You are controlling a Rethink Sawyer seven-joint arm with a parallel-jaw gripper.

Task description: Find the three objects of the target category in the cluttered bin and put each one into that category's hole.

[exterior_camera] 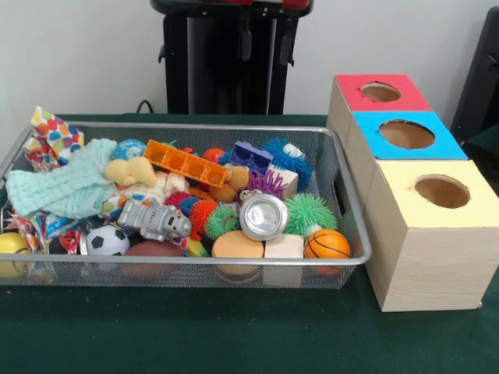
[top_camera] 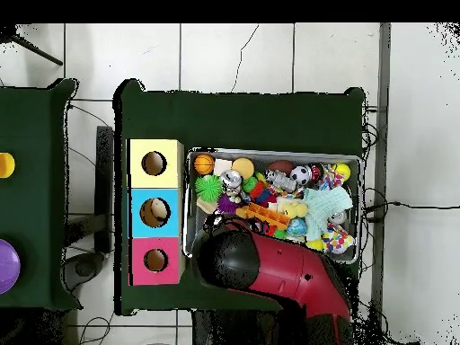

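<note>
- Bin [exterior_camera: 355,226]: silver wire-mesh basket, takes up the left and centre of the green table [exterior_camera: 234,335]; still packed with clutter, nothing looks lifted out.
- Bin's near edge, front view: soccer ball [exterior_camera: 106,241], brown football [exterior_camera: 152,251], yellow sponge-like oval [exterior_camera: 237,245], pale wooden block [exterior_camera: 284,247], small basketball [exterior_camera: 327,245] at the near right corner.
- Mid bin: grey toy robot [exterior_camera: 156,221], silver can [exterior_camera: 263,216] end-on, green spiky ball [exterior_camera: 309,212], orange spiky ball [exterior_camera: 206,213].
- Far side: mint cloth [exterior_camera: 70,187], orange tray piece [exterior_camera: 185,164], purple brick [exterior_camera: 251,157], blue spiky ball [exterior_camera: 281,158].
- Three boxes sit just beside the bin's right edge: yellow-top box [exterior_camera: 437,234] nearest, blue-top box [exterior_camera: 407,135] in the middle, red-top box [exterior_camera: 343,101] farthest, toward the table's far right corner.
- The hole [exterior_camera: 380,92] in the red top: nothing visible inside in either view.
- Judgement: no sign of any deposit, so likely all three objects are left to find.
- Arm [top_camera: 287,269] in the overhead view covers the bin corner closest to the robot base; the gripper itself is open.
</note>
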